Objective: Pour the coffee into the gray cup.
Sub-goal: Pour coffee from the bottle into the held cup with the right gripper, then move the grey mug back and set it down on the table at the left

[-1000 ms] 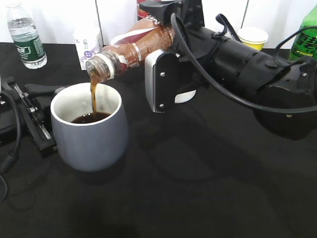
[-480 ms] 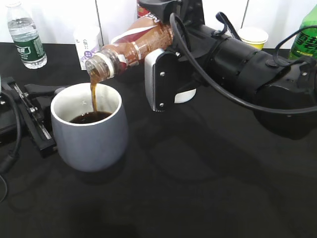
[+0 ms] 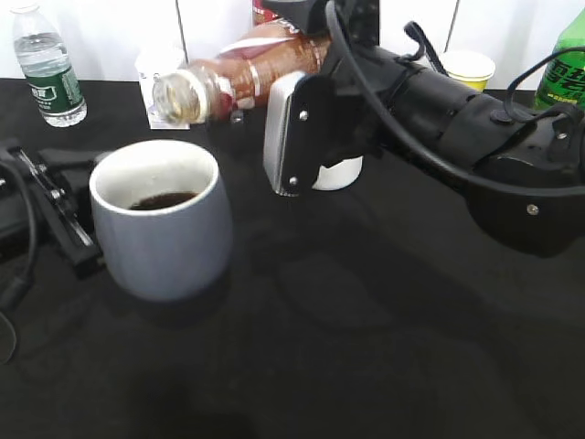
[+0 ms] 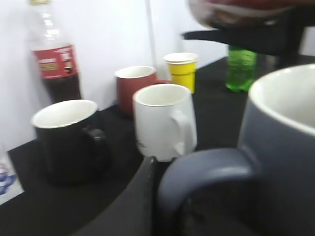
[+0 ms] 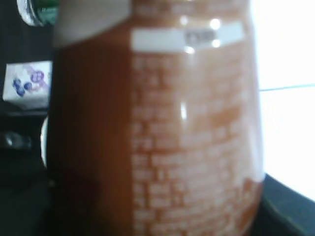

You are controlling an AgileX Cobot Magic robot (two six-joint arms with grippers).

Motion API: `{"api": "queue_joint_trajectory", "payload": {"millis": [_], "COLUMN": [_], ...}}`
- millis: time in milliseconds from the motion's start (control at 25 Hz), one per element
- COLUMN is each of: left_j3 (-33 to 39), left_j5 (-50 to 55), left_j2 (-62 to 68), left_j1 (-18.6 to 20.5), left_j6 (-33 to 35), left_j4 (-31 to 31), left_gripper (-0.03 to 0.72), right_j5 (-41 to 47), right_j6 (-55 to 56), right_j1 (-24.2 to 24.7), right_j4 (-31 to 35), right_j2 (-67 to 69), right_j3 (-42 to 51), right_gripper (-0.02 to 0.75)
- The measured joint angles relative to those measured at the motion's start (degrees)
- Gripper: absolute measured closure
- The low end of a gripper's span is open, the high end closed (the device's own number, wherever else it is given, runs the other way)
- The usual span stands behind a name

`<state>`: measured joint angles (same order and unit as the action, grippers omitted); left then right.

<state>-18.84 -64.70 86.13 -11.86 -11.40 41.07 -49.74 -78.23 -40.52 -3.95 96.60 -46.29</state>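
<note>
The gray cup (image 3: pixel 160 238) is held in the air above the left of the black table with dark coffee in its bottom. My right gripper (image 3: pixel 297 64) is shut on the coffee bottle (image 3: pixel 247 73) and holds it nearly level above and behind the cup, mouth to the left. No stream runs from it. The bottle's label fills the right wrist view (image 5: pixel 187 128). My left gripper (image 3: pixel 64 201) is at the cup's left side. In the left wrist view its black finger (image 4: pixel 142 196) lies against the cup's loop handle (image 4: pixel 206 167), and the gripper is shut on that handle.
A water bottle (image 3: pixel 46 64) and a small white carton (image 3: pixel 157 78) stand at the back left. Behind are a white mug (image 4: pixel 165 120), black mug (image 4: pixel 69 137), red mug (image 4: pixel 135 83), cola bottle (image 4: pixel 51 59), yellow cup (image 3: pixel 466 66) and green bottle (image 3: pixel 565 64).
The bottle has tipped back up from its downward pour. The coffee stream into the cup has stopped. The cup has shifted slightly.
</note>
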Motion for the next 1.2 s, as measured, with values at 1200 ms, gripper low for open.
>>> {"api": "queue_joint_trajectory", "payload": {"millis": [1200], "left_j3": [-15.15], "left_j5": [-0.81], "left_j2": [19.13], "left_j1": [15.9], "left_j6": [12.83], "left_j4": [-23.5], "left_gripper": [0.643], "right_j5": [1.81], "right_j6": [75.01], "right_j1": [0.0], "right_j4": [0.71], "right_j2": [0.0], "right_j3": [0.0], "right_gripper": [0.206]}}
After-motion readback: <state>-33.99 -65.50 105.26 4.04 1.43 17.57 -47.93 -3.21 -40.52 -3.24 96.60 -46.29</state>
